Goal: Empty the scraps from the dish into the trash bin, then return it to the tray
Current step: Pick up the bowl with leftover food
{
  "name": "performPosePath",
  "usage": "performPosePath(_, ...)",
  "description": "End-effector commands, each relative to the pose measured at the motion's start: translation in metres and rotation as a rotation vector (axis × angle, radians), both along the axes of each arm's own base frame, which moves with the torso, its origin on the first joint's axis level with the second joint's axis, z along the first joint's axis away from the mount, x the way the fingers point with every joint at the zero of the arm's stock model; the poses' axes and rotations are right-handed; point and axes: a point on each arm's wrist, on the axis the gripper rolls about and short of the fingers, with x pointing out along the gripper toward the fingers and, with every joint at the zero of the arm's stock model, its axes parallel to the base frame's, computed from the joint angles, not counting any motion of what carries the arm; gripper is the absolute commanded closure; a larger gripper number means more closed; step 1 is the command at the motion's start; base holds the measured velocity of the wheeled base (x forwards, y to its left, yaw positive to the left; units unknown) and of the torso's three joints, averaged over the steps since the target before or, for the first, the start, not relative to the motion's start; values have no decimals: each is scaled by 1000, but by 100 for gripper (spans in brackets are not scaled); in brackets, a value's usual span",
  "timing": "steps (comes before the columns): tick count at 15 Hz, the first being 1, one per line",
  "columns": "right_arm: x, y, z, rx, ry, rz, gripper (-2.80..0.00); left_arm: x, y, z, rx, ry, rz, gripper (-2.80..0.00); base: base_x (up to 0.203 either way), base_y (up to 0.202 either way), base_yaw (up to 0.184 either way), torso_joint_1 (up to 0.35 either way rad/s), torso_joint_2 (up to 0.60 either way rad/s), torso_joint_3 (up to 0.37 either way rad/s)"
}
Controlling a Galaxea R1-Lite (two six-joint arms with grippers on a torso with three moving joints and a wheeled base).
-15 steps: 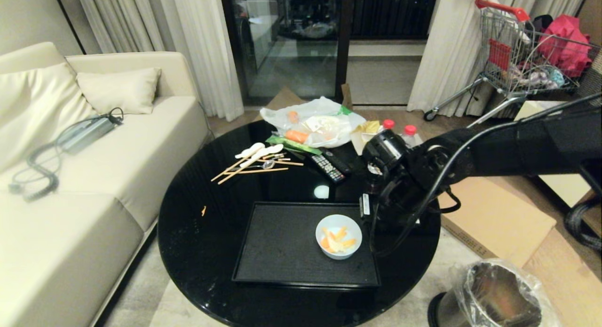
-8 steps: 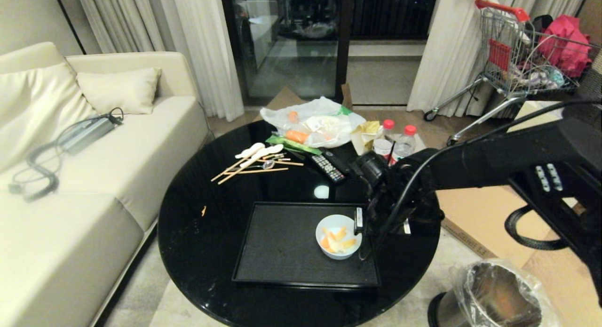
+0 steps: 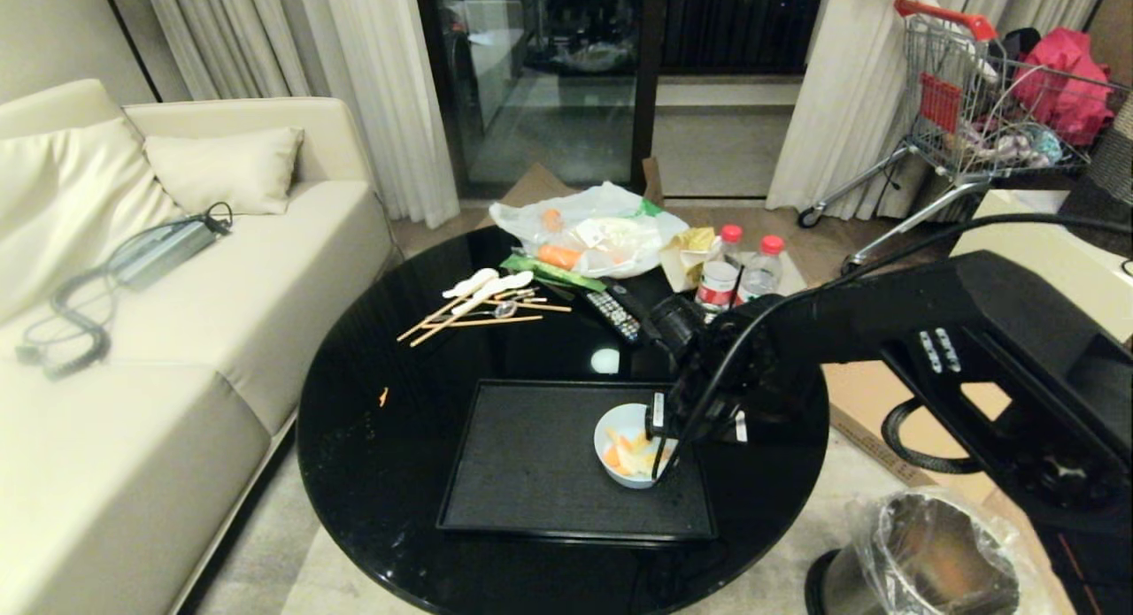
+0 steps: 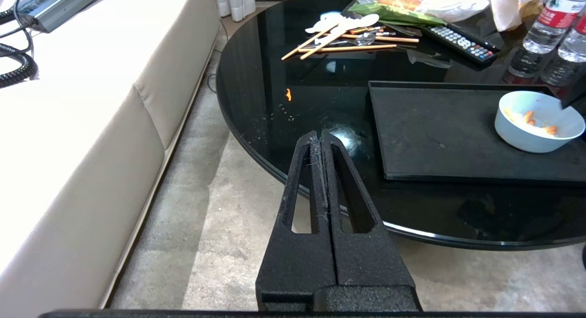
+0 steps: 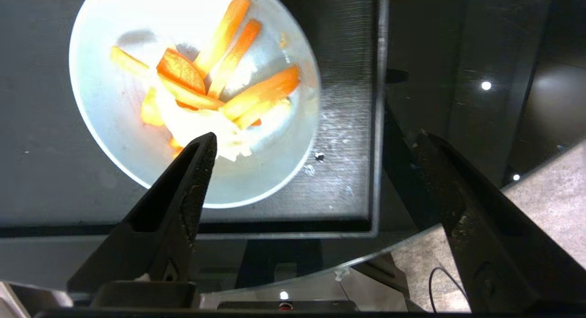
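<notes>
One spread right tool [image 5: 316,148] straddles the upright dish's [image 5: 114,139] rim on the tray [image 3: 522,473].

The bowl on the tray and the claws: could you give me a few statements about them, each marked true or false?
1. The bowl sits on the black tray. True.
2. The bowl is empty. False: orange and pale scraps lie in it.
3. The right gripper is open above the bowl's rim. True.
4. The left gripper is open. False: its fingers are pressed together.
5. The trash bin stands on the table. False: it stands on the floor.
</notes>
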Motion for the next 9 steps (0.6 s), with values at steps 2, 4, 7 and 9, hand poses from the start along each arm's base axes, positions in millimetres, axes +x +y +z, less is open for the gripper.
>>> performPosePath(2, 3, 6, -11, -8, 11, 4, -280, 0, 0, 0, -1, -1, 0, 0, 0, 0, 0, 0, 0, 0)
performPosePath(4, 8, 9, -13, -6, -3, 1, -280, 0, 0, 0, -1, -1, 0, 0, 0, 0, 0, 0, 0, 0)
performPosePath(7, 14, 12, -16, -33, -32, -11, -280, 0, 0, 0, -1, -1, 0, 0, 0, 0, 0, 0, 0, 0)
performPosePath(9, 14, 12, -18, -39, -29, -11, -280, 0, 0, 0, -1, -1, 0, 0, 0, 0, 0, 0, 0, 0)
